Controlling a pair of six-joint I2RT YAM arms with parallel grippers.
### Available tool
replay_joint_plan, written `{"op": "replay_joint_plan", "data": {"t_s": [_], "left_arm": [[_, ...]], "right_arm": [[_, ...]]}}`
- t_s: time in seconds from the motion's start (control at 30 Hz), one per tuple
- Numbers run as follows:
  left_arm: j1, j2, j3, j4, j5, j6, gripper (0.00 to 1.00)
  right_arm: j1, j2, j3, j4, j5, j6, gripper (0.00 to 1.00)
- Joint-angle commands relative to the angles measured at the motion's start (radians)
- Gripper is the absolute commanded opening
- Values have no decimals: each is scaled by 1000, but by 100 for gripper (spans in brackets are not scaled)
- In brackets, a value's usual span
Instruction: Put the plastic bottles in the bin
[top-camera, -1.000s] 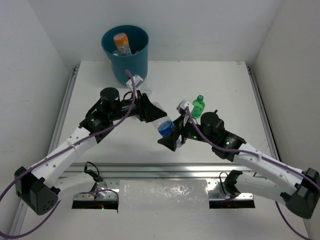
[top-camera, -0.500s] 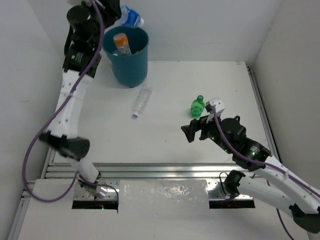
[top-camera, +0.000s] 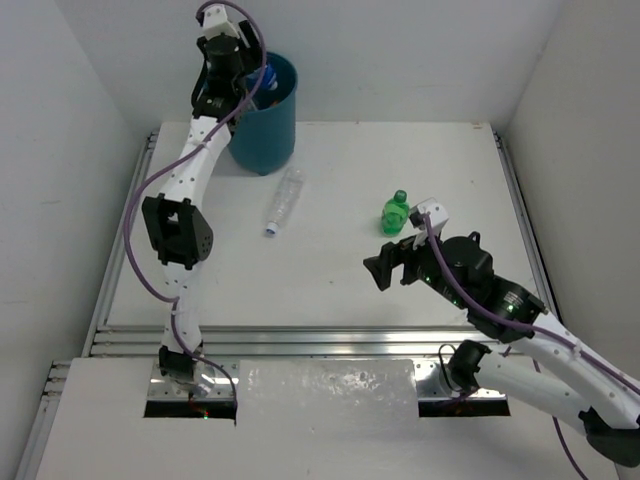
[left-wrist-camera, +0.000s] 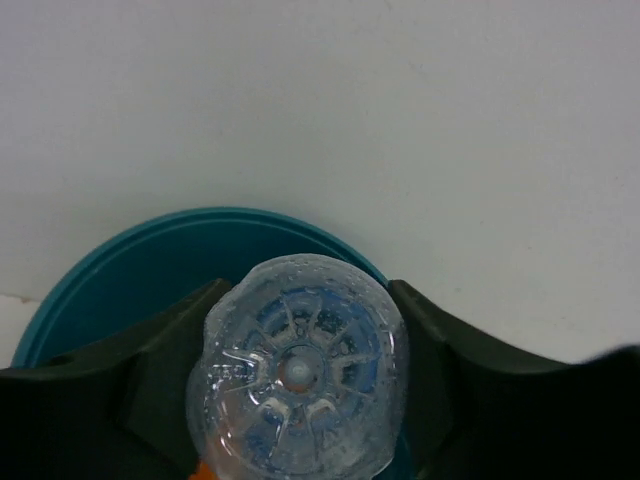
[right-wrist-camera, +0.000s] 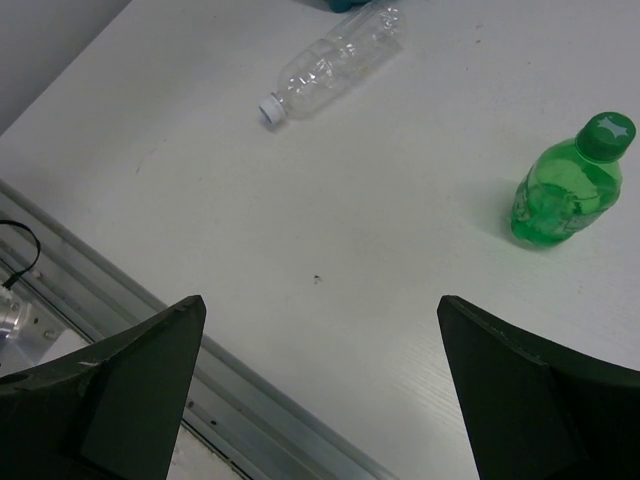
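Note:
My left gripper (top-camera: 247, 78) is raised over the mouth of the teal bin (top-camera: 268, 125) and is shut on a clear blue-labelled bottle (top-camera: 264, 77). In the left wrist view the bottle's ribbed base (left-wrist-camera: 300, 370) fills the gap between the fingers (left-wrist-camera: 170, 370), with the bin's rim (left-wrist-camera: 150, 235) behind it and an orange sliver (left-wrist-camera: 201, 471) below. A plain clear bottle (top-camera: 285, 200) lies on the table; it also shows in the right wrist view (right-wrist-camera: 335, 58). A short green bottle (top-camera: 396, 211) (right-wrist-camera: 568, 185) stands upright. My right gripper (top-camera: 384, 267) (right-wrist-camera: 320, 390) is open and empty, near the green bottle.
White walls close in the table on the left, back and right. A metal rail (top-camera: 330, 340) runs along the table's near edge and shows in the right wrist view (right-wrist-camera: 150, 330). The bin stands at the back left corner.
The left arm has carried the blue-labelled bottle from the table's middle up to the bin, then moved it right and lower over the mouth. The right gripper drew back, then stayed still.

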Motion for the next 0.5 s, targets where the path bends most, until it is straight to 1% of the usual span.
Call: {"op": "replay_joint_plan", "data": {"t_s": [0.0,0.03,0.07,0.1,0.2,0.23,0.3,0.33,0.37,0.4,0.43,0.47], "left_arm": [[6,-52,86,167,6,38,76],[6,-61,83,176,12,44,87],[6,-69,83,191,15,47,96],[6,-73,83,199,20,67,99],[8,-86,95,217,-8,110,100],[8,-89,99,210,-40,133,100],[8,-116,115,169,-83,141,100],[8,-139,109,117,-123,142,100],[8,-173,91,90,-147,132,100],[8,-261,30,49,-170,121,100],[8,-312,-14,-12,-192,98,100],[8,-369,-56,-46,-189,84,100]], "right_arm": [[0,36,0,29,-29,8,99],[0,60,0,29,-30,8,99],[1,73,1,29,-29,6,99],[0,87,1,32,-35,8,99],[0,131,1,53,-68,18,99],[0,151,1,64,-76,24,99],[-2,175,-2,76,-79,27,99],[0,192,-2,92,-65,29,99],[0,250,1,99,-44,46,99],[-2,292,25,105,-20,64,99],[0,339,44,112,14,84,99],[-2,443,88,119,22,134,99]]}}
